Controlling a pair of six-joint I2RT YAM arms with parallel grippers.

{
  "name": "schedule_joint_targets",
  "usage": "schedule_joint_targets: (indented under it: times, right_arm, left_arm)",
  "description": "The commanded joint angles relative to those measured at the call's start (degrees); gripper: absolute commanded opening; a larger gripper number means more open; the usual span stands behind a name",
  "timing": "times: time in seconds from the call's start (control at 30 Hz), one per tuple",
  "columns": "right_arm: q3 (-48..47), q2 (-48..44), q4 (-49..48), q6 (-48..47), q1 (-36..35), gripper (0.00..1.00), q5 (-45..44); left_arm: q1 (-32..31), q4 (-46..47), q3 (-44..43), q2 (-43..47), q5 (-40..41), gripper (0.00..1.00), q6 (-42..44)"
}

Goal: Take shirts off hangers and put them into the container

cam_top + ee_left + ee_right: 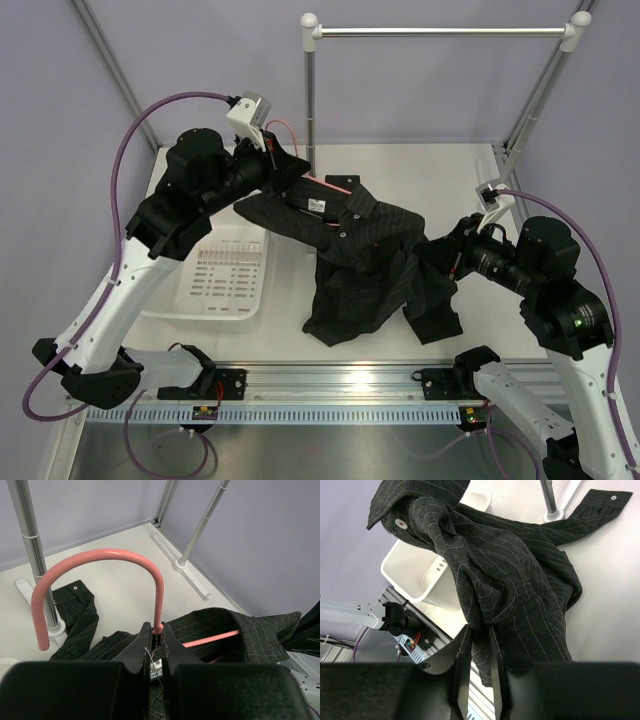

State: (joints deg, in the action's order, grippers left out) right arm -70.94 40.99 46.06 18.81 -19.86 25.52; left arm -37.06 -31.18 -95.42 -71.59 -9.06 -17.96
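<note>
Left hand (155, 628) clamped the hanger (110, 554) below its hook; right hand (479, 636) pinched the shirt (520, 580). A good pull likely needed the hanger held steady, cloth drawn slowly.

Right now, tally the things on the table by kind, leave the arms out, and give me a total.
black pinstriped shirt: 1
pink wire hanger: 1
white basket: 1
metal clothes rail: 1
Total: 4
</note>
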Motion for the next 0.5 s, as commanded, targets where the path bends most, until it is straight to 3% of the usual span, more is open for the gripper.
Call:
schedule_joint_targets:
  times: [0.0, 0.1, 0.47]
  right_arm:
    - [-0.08, 0.4, -3.43, 0.44, -0.36, 0.21, -0.91]
    - [-0.17, 0.23, -3.35, 0.7, -0.27, 0.0, -1.52]
    - [-4.47, -6.7, 3.05, 1.23, -0.27, 0.0, -12.75]
  left_arm:
    - [0.23, 4.28, -0.21, 2.33, -1.93, 0.0, -0.94]
    - [0.32, 4.11, -0.03, 2.86, -1.58, 0.0, -0.85]
    - [0.32, 2.0, -0.82, 2.51, 4.13, 0.0, 1.78]
